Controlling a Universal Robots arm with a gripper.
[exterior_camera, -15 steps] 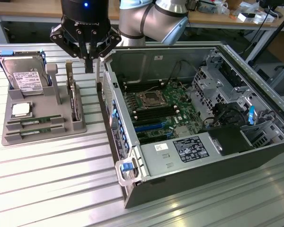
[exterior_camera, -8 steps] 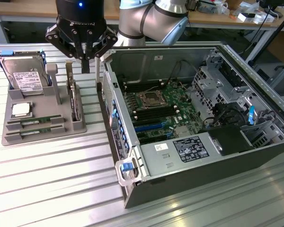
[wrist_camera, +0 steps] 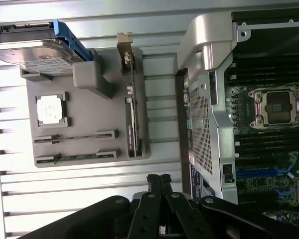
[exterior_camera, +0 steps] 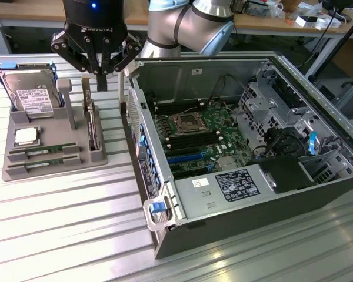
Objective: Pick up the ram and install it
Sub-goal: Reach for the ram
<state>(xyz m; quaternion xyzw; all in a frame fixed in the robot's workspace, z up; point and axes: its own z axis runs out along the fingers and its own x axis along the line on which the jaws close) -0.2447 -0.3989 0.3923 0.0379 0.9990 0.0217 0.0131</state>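
Observation:
Two ram sticks (exterior_camera: 44,151) (wrist_camera: 72,138) lie on edge in the front slots of a grey holder (exterior_camera: 53,167) at the exterior view's left. The second stick (exterior_camera: 44,163) (wrist_camera: 74,157) sits just in front of the first. My gripper (exterior_camera: 100,79) (wrist_camera: 158,180) hangs above the holder's far right corner, close to the computer case's wall. Its fingers are shut together with nothing between them. It is well above and behind the ram sticks. The open case holds the motherboard (exterior_camera: 197,132) (wrist_camera: 269,129) with its dark memory slots beside the CPU socket.
The holder also carries a hard drive (exterior_camera: 28,97) (wrist_camera: 37,52), a square silver CPU (exterior_camera: 25,136) (wrist_camera: 51,108) and an upright card (exterior_camera: 93,120) (wrist_camera: 132,114). The case's metal wall (exterior_camera: 135,126) stands between holder and motherboard. Slatted metal table (exterior_camera: 59,223) lies in front.

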